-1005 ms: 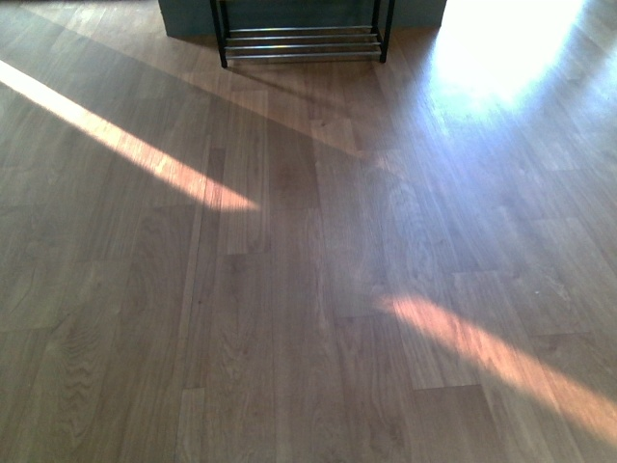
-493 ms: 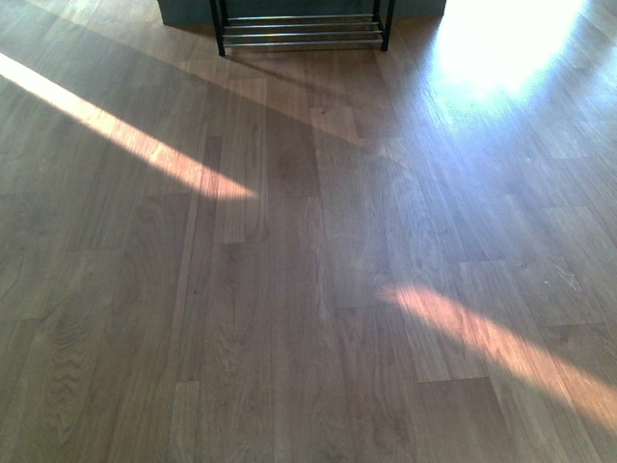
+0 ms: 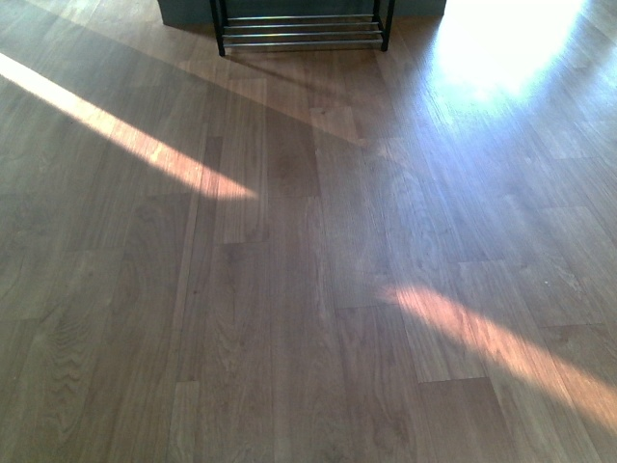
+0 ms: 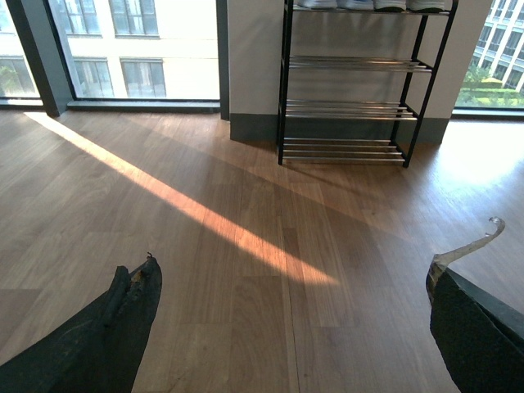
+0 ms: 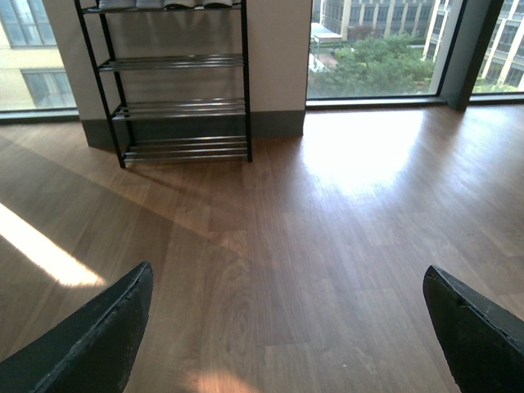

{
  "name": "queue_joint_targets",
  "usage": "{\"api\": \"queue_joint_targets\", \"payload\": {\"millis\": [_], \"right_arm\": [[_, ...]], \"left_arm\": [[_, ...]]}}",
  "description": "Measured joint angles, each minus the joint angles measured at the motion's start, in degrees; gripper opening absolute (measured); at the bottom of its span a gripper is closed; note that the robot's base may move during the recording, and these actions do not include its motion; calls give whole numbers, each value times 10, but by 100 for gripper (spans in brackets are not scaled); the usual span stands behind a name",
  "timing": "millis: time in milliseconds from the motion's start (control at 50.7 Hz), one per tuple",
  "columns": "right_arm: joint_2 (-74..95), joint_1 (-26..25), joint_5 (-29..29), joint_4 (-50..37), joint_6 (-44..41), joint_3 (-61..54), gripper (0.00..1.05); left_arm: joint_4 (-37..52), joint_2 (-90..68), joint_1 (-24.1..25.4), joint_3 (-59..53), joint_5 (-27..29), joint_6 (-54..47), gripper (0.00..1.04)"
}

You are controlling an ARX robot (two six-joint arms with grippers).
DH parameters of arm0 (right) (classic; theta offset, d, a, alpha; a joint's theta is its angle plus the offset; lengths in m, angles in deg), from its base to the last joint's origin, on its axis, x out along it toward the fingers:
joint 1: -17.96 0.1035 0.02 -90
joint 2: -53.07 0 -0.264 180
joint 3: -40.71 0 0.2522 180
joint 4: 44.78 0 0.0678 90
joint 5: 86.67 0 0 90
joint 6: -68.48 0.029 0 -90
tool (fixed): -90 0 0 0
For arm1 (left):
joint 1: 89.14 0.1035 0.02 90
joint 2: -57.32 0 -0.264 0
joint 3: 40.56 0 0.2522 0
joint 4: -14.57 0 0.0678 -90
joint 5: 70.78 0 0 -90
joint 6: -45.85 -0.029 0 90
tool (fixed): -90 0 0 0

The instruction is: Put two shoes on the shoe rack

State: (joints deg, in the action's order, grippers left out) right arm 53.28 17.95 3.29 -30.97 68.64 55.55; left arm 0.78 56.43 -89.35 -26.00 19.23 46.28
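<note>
The shoe rack (image 4: 352, 82) has black side frames and silver rods and stands against a pale wall pillar across the wooden floor. On its top tier a row of shoes (image 4: 360, 4) shows only as pale soles, cut off by the frame edge. The right wrist view also shows the shoe rack (image 5: 176, 82) with shoes (image 5: 164, 3) on top. In the front view only the shoe rack's lowest tier (image 3: 302, 29) is visible, and neither arm. My left gripper (image 4: 292, 274) is open over bare floor, holding nothing. My right gripper (image 5: 288, 278) is likewise open with nothing between its fingers.
Large floor-to-ceiling windows (image 4: 131, 49) flank the pillar on both sides. A dark skirting (image 5: 274, 123) runs along the pillar's base. Bright sun streaks (image 3: 145, 145) cross the wood floor (image 3: 308, 289) between me and the rack.
In the front view the rack has slid upward toward the frame's top edge since a second ago. Nothing differs from half a second ago.
</note>
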Motion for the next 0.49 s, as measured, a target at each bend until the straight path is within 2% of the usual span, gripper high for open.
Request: {"api": "queue_joint_targets", "payload": {"millis": [493], "right_arm": [[0,0,0,0,0,0,96]], "left_arm": [[0,0,0,0,0,0,95]]}}
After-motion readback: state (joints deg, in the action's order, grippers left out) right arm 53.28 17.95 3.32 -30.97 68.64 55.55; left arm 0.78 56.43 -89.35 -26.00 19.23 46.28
